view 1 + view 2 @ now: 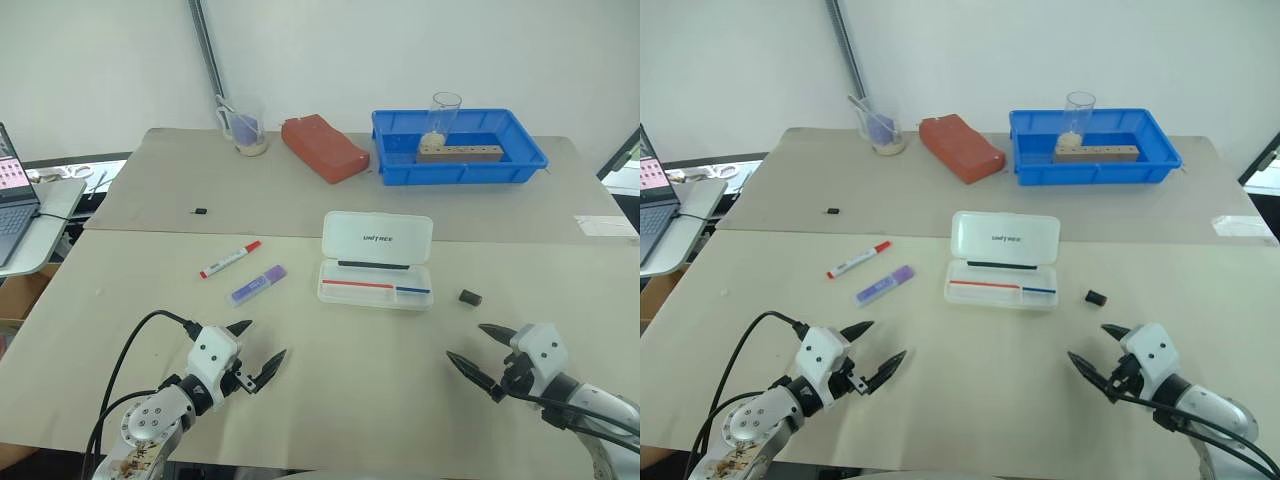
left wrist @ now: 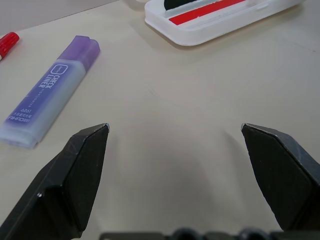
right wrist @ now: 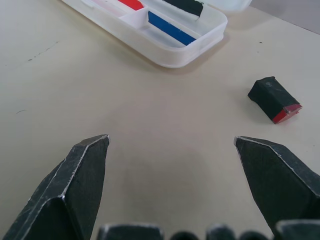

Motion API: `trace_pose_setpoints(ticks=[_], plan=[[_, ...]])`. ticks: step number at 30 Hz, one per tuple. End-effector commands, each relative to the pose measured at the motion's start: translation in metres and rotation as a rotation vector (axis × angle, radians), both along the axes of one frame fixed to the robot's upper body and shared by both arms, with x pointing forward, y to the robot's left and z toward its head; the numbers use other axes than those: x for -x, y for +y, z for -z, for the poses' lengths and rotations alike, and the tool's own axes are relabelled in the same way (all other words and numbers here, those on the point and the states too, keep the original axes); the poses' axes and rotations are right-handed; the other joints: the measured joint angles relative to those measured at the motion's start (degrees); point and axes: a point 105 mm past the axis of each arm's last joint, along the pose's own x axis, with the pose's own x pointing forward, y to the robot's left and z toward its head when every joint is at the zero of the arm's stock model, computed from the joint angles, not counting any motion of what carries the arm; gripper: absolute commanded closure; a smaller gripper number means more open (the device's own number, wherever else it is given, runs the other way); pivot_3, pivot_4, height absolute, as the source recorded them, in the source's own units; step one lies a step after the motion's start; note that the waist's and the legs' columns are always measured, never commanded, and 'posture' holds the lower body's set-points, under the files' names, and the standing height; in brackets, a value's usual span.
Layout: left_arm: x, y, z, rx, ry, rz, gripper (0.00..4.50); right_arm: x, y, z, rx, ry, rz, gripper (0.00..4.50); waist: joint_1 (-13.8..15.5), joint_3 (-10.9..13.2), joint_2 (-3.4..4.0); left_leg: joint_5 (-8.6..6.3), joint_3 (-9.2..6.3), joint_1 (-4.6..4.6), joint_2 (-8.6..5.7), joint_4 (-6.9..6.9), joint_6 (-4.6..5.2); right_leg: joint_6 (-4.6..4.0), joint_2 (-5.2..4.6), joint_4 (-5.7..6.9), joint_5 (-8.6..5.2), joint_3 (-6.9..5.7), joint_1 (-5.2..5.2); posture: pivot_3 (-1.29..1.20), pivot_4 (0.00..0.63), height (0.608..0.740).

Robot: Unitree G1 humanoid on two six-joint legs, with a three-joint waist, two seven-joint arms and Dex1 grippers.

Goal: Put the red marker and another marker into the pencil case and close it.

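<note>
The left hand (image 1: pixel 256 348) hovers low over the beige surface (image 1: pixel 360 380) with its two black fingers spread wide and nothing between them. Just ahead of it lies the purple marker (image 1: pixel 258 285), flat on the surface at a slant, and a little farther ahead and to its left lies the red marker (image 1: pixel 230 258), also flat, its red cap pointing away from the hand. The two markers lie near each other but do not touch.

The right hand (image 1: pixel 485 355) is likewise wide open and empty, hovering low over the surface. Ahead of it and to its left sits the pencil case (image 1: pixel 376 283) with its lid raised; a thin red stick (image 1: pixel 357 284), a thin blue stick (image 1: pixel 413 290) and a dark stick (image 1: pixel 373 265) lie in its tray. A small black block (image 1: pixel 470 297) with a red end lies just ahead of the right hand, beside the case and apart from it.

Well beyond both hands, at the far side of the surface, stand a blue tray (image 1: pixel 460 165) holding a wooden block (image 1: pixel 459 153) and a clear glass (image 1: pixel 444 115), a red brick-shaped block (image 1: pixel 324 147) and a clear cup (image 1: pixel 244 125).
</note>
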Motion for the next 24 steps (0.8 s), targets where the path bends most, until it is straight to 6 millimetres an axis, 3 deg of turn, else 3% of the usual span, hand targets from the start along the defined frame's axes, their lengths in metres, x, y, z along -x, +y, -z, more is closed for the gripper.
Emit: trace_pose_setpoints(ticks=[1, 11, 16, 19, 24], plan=[[-0.001, -0.004, -0.011, 0.01, -0.032, 0.026, 0.0, -0.005, 0.008, -0.017, 0.009, -0.048, -0.012, 0.08, 0.0, 0.0, 0.0, 0.0, 0.0, 0.0, 0.0, 0.0, 0.0, 0.0, 0.0, 0.0, 0.0, 0.0, 0.0, 0.0, 0.15, 0.74], [-0.013, -0.01, -0.043, -0.012, -0.088, 0.171, 0.0, -0.019, 0.022, -0.046, -0.005, -0.08, -0.073, 0.08, 0.1, 0.0, 0.0, 0.03, 0.0, 0.0, -0.02, 0.01, 0.05, 0.01, 0.04, 0.04, 0.01, -0.03, 0.0, 0.0, 0.15, 0.74], [-0.039, -0.026, -0.058, -0.049, -0.108, 0.305, 0.0, -0.029, 0.043, -0.073, -0.055, -0.094, -0.153, 0.08, 0.1, 0.0, 0.0, 0.08, 0.05, 0.0, -0.08, 0.03, 0.12, 0.21, 0.14, 0.06, 0.12, -0.04, 0.03, 0.0, 0.15, 0.74], [-0.061, -0.048, -0.056, -0.1, -0.097, 0.468, 0.0, -0.022, 0.066, -0.087, -0.065, -0.074, -0.268, 0.08, 0.4, 0.0, 0.02, 0.18, 0.05, 0.05, -0.11, 0.02, 0.29, 0.44, 0.19, 0.0, 0.22, -0.04, 0.15, 0.0, 0.15, 0.74], [-0.077, -0.067, -0.042, -0.167, -0.052, 0.624, 0.0, -0.018, 0.076, -0.098, -0.052, -0.041, -0.334, 0.08, 0.4, 0.0, -0.01, 0.34, -0.07, -0.26, -0.27, 0.1, 0.55, 0.47, 0.41, 0.07, 0.29, -0.04, -0.12, 0.0, 0.15, 0.74]])
